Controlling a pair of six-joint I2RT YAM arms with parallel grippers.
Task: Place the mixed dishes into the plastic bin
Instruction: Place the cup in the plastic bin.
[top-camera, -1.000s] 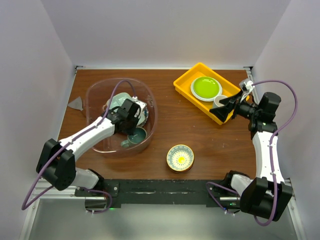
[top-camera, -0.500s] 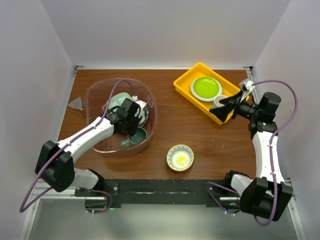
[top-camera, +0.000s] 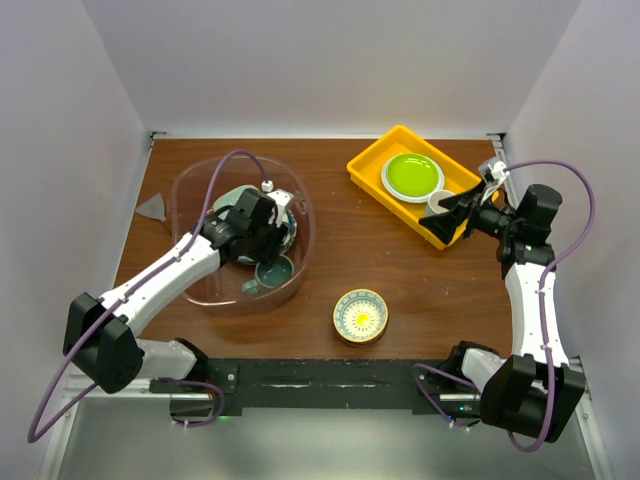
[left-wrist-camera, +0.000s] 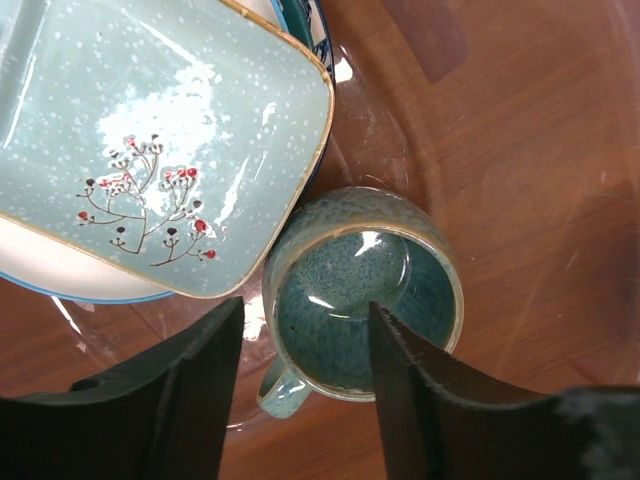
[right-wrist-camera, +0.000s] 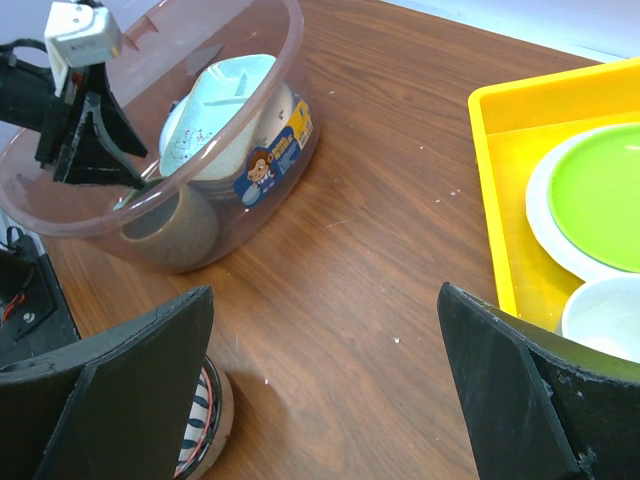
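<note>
Sitting upright inside the plastic bin (top-camera: 183, 200), the teal mug (left-wrist-camera: 360, 290) lies just beneath the left pincer (left-wrist-camera: 305, 315), whose fingers have spread apart and let it go beside the mint dish (left-wrist-camera: 150, 130). A patterned bowl (top-camera: 360, 315) waits on the surface, well off to that pincer's right. The right pincer (right-wrist-camera: 325, 300) hangs wide apart, empty.

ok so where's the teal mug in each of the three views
top external: the teal mug sits at the near right inside the plastic bin.
left wrist: low centre, seen from above, handle at lower left.
right wrist: left side, behind the bin's clear wall.
shared landmark: the pale mint dish next to it.
</note>
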